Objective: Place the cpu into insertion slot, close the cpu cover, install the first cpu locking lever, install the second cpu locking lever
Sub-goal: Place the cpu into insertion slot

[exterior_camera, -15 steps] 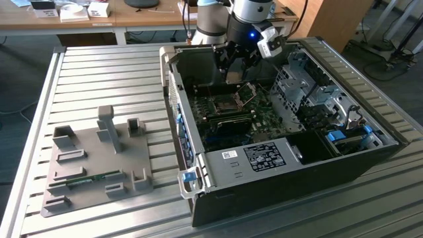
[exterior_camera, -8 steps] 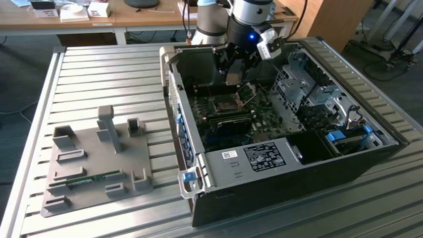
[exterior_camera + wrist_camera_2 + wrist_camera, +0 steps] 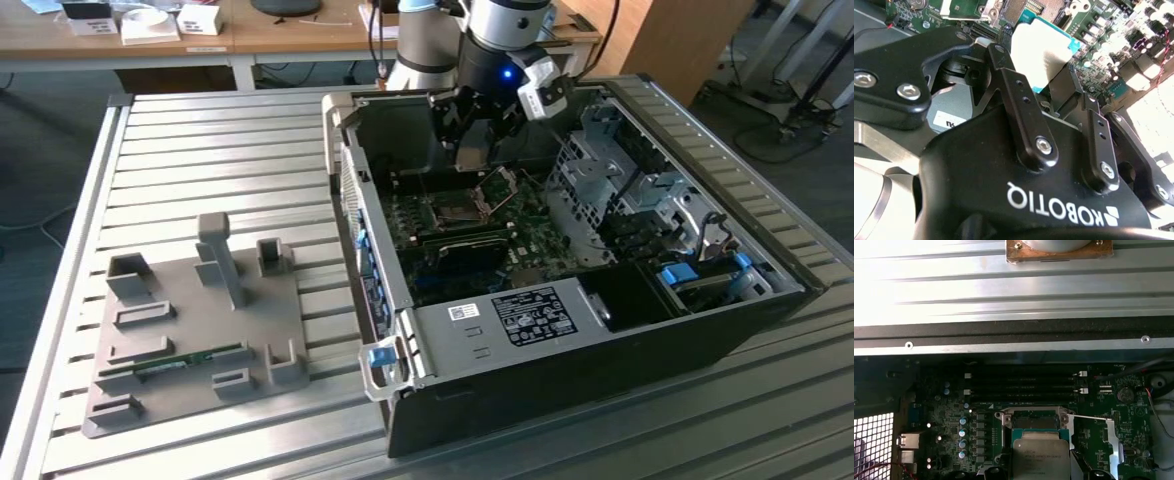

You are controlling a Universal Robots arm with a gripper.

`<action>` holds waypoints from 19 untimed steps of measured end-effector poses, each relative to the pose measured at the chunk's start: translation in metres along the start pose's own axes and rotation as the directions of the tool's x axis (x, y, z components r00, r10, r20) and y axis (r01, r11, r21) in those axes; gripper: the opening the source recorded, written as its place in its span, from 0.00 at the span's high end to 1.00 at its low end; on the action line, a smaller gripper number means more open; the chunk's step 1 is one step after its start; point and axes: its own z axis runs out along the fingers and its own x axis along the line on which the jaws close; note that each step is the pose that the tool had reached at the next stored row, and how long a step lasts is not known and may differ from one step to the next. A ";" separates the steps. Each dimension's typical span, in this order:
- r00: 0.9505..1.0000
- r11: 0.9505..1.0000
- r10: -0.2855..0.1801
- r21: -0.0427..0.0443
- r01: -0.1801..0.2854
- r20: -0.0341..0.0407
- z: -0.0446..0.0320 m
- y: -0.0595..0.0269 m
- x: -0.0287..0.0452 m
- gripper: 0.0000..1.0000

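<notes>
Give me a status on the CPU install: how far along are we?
Done: the chip is picked up, nothing is seated. In hand: the gripper is shut on the cpu, holding it just above the insertion slot. Left: seating the chip, closing the cpu cover, which stands raised in the exterior view, and then both lever steps.

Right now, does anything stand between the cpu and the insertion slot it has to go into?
Nothing visible does. The pincer grips the cpu over the insertion slot, whose recess lies bare. The cpu cover stands tilted up beside the slot, toward the exterior view's right, out of the path.
</notes>
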 end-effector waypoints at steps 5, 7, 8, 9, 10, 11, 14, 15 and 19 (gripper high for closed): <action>1.000 1.000 0.000 0.000 0.000 0.000 0.0015 0.0000 0.0000 0.46; 1.000 1.000 0.000 0.000 0.000 0.000 0.0039 -0.0003 0.0001 0.46; 1.000 1.000 0.000 0.000 0.000 0.000 0.0050 -0.0004 0.0001 0.46; 1.000 1.000 0.000 0.000 0.000 0.000 0.0058 -0.0005 0.0001 0.46; 1.000 1.000 0.000 0.000 0.000 0.000 0.0062 -0.0005 0.0001 0.46; 1.000 1.000 0.000 0.000 0.000 0.000 0.0062 -0.0005 0.0001 0.46; 1.000 1.000 0.000 0.000 0.000 0.000 0.0068 -0.0005 0.0001 0.46; 1.000 1.000 0.000 0.000 0.000 0.000 0.0075 -0.0006 0.0001 0.46; 1.000 1.000 0.000 0.000 0.000 0.000 0.0093 -0.0008 0.0001 0.46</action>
